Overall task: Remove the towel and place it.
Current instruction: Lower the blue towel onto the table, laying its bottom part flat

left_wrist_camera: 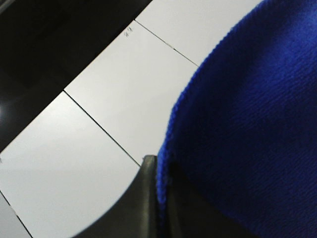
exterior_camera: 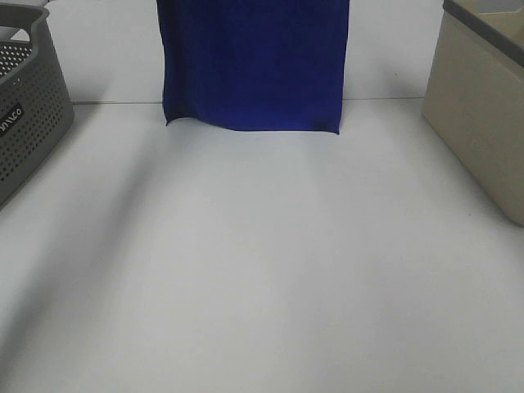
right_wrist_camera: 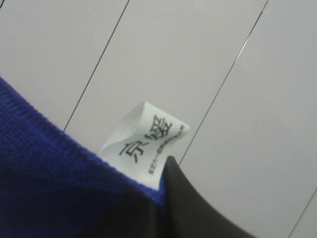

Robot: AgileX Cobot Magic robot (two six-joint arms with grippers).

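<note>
The deep blue towel (exterior_camera: 254, 61) hangs flat at the back middle of the exterior view. Its lower edge is just above the white table (exterior_camera: 262, 270) and its top runs out of frame. Neither gripper shows in that view. In the left wrist view my left gripper (left_wrist_camera: 161, 171) is shut on one edge of the towel (left_wrist_camera: 247, 124), with a dark finger (left_wrist_camera: 146, 203) pressed against the cloth. My right gripper (right_wrist_camera: 158, 193) is shut on another corner of the towel (right_wrist_camera: 49, 183), right beside its small white printed tag (right_wrist_camera: 143, 141).
A grey perforated basket (exterior_camera: 29, 115) stands at the table's left edge. A beige bin (exterior_camera: 483, 115) stands at the right edge. A white panelled wall (right_wrist_camera: 223, 74) lies behind the towel in both wrist views.
</note>
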